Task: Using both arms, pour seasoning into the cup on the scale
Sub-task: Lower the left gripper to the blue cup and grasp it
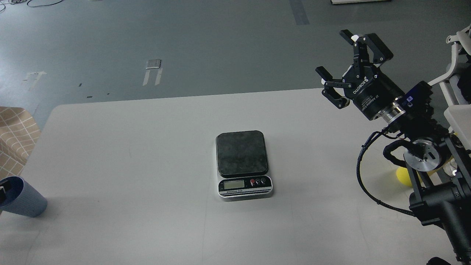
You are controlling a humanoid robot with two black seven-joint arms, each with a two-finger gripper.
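From the head view, the scale (244, 164) sits near the middle of the pale table (147, 228), its dark platform bare and its display facing me. The cup (22, 200) is at the far left edge, partly cut off by the frame; something dark crosses its rim there, which may be my left gripper, but too little of it shows for me to say so, or to say whether it has any hold. My right gripper (349, 66) is raised above the far right corner of the table, its fingers spread wide with nothing between them. Below it, behind the arm's elbow joint, I can see only a rounded yellow patch, which I take to be the seasoning (404, 176); its nozzle and cap are hidden from me. As I judge it, nothing is on the scale yet, so the step in hand is getting the cup across and onto the platform, with the bottle still to be picked up. To do it well I would keep the cup upright, bring it well clear of the scale's edge and set it down centred on the dark square, not on the display strip. For the bottle, I would bring the right gripper down from above the elbow side and take it around the body, not the nozzle.
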